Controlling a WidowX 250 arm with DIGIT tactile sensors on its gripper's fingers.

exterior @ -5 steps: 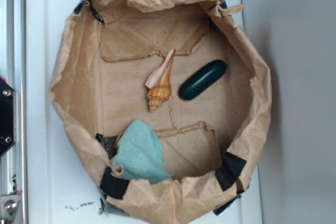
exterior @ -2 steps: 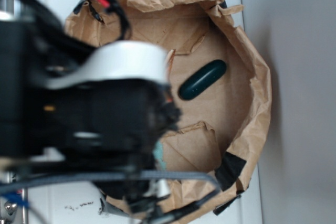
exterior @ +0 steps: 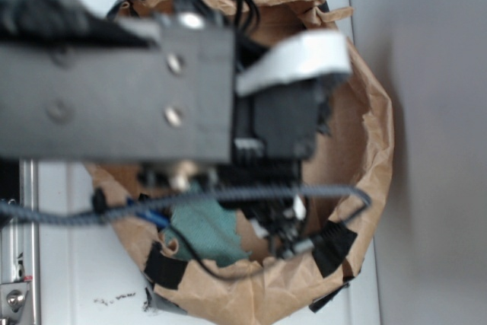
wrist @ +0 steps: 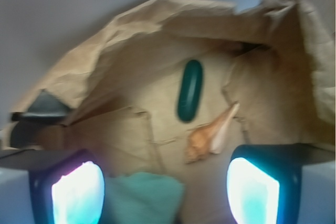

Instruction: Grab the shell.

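In the wrist view the shell (wrist: 210, 135), orange-tan with a pale lip and a pointed tail, lies on the brown paper floor ahead of my gripper (wrist: 165, 192), just up and left of the right pad. The gripper is open, and its two glowing pads (wrist: 79, 195) stand wide apart with nothing between them but the floor below. It hangs above the paper-lined bin, apart from the shell. In the exterior view my arm (exterior: 152, 89) covers the middle of the bin and hides the shell.
A dark green capsule (wrist: 189, 90) lies just beyond the shell. A teal cloth (wrist: 142, 198) (exterior: 205, 234) sits under the left half of the gripper. Crumpled paper walls (exterior: 373, 135) ring the bin, which stands on a white surface (exterior: 61, 264).
My arm has swept in from the left, moved further over the bin and now covers its centre. The shell and capsule, seen earlier in the exterior view, are hidden there.
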